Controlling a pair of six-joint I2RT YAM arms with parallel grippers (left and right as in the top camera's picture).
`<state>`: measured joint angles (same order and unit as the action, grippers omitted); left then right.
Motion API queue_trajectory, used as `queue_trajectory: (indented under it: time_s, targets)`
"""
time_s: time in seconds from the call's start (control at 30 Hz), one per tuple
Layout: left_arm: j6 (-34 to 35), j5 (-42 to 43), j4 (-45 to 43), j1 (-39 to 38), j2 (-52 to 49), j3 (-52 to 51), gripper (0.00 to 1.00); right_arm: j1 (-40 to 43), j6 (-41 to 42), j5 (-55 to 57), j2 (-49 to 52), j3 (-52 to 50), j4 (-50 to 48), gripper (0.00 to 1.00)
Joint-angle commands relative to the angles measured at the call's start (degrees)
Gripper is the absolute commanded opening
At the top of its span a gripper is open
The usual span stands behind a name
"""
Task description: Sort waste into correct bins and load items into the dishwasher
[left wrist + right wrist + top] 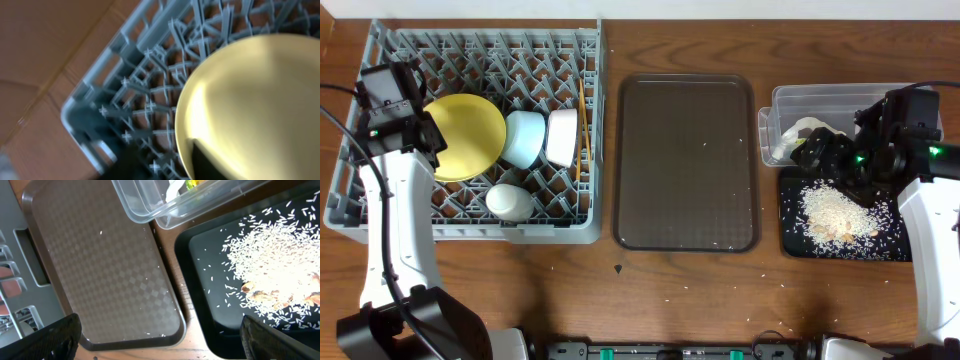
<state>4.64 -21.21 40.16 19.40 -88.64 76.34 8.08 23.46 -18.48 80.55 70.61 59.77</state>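
Observation:
The grey dish rack (470, 232) holds the yellow plate (470, 135), light blue bowl (525, 137), white bowl (562, 137), cream cup (508, 201) and chopsticks (584, 130). My left gripper (425, 140) is at the plate's left rim. In the blurred left wrist view the plate (255, 100) has one finger on its inner face and its rim between the fingers (165, 162). My right gripper (820, 150) hangs open and empty (160, 340) above the clear tub (820, 98) and the black tray (840, 250). Crumpled paper (798, 132) lies in the tub. Rice (835, 212) lies on the black tray.
The dark brown serving tray (685, 160) lies between the rack and the bins, with a few stray grains on it. A few grains also dot the table near the front edge. The right wrist view shows the tray's corner (100, 270) and the tub's corner (150, 205).

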Motion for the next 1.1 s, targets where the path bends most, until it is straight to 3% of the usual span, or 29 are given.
queue_trajectory:
  time_s: [0.0,0.03,0.1,0.2,0.37,0.87,0.97,1.07]
  targets:
    - [8.9,11.2,2.2,2.8,0.3,0.4,0.63,-0.7,0.2,-0.4,-0.5,0.5,0.0,0.99]
    - [10.9,14.3,2.8,3.9,0.3,0.4,0.72,-0.7,0.2,-0.4,-0.5,0.5,0.0,0.99]
    - [13.7,23.3,3.8,7.1,0.3,0.4,0.75,-0.7,0.2,-0.4,-0.5,0.5,0.0,0.99]
    - [14.1,34.2,4.0,11.6,0.3,0.4,0.75,-0.6,0.2,-0.4,-0.5,0.5,-0.1,0.99]
    - [18.0,40.4,7.2,15.8,-0.9,0.3,0.71,-0.7,0.3,-0.4,-0.5,0.5,-0.2,0.99]
    - [18.6,42.6,5.3,15.7,-12.2,-0.4,0.64,-0.7,0.3,-0.4,-0.5,0.5,-0.2,0.99]
    - [18.6,42.6,4.3,15.7,-13.0,-0.4,0.54,-0.7,0.3,-0.4,-0.5,0.5,-0.2,0.99]
    - [18.6,42.6,3.8,15.7,-13.2,-0.4,0.52,-0.7,0.3,-0.4,-0.5,0.5,-0.2,0.99]
